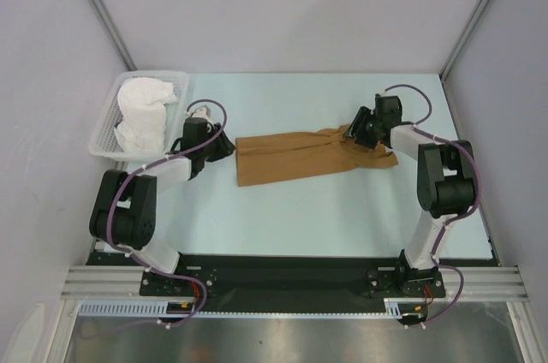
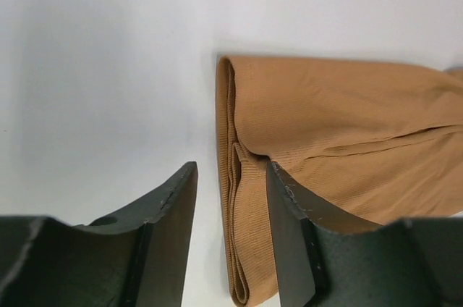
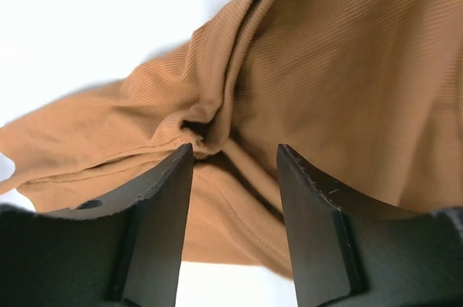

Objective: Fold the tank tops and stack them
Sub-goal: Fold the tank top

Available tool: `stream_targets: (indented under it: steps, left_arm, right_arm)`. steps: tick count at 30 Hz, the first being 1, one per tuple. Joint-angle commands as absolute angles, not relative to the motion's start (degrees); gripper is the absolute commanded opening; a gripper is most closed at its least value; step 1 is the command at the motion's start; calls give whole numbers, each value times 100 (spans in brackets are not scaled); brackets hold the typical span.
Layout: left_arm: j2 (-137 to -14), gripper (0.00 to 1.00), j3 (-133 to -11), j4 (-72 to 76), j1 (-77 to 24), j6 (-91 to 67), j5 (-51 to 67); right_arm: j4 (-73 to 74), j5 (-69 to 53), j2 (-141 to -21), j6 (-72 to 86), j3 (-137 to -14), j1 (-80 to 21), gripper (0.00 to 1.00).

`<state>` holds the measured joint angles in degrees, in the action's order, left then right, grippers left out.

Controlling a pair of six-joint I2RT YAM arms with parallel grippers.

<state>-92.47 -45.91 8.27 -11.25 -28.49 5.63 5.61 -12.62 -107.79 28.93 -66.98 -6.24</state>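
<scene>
The left tool and right tool stand released, jaws parted at opposite ends of the tan tank top, which lies folded long on the worktop. Risk: its soft ribbed knit, puckered beneath the right tool, could catch a finger and pull the fold open. The white tank top lies crumpled in the basket.
</scene>
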Motion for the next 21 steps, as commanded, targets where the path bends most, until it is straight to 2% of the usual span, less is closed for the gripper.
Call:
stream_targets:
  steps: [1, 5, 7, 13, 17, 21]
  left_arm:
    - [-8728, 48, -4719, 730, -1160, -2865, 238]
    - [-8718, 55, -5079, 466, -1195, -2699, 368]
    - [-8963, 56, -5448, 256, -1283, -2567, 448]
    - [-9527, 49, -6161, 44, -1547, -2417, 799]
    - [-9852, 43, -6240, 166, -1643, -2470, 1037]
    - [-10186, 36, -6206, 255, -1696, -2522, 1212]
  right_arm:
    - [343, -818, -10205, 2936, -6636, -624, 54]
    - [439, -475, -9985, 2822, -6662, -773, 52]
    - [396, -404, -9941, 2786, -6680, -843, 50]
    - [308, -747, -10335, 2777, -7004, -1151, 33]
    - [202, -1203, -10747, 2830, -7285, -1292, 29]
    - [272, -1002, -11082, 2778, -7541, -1345, 31]
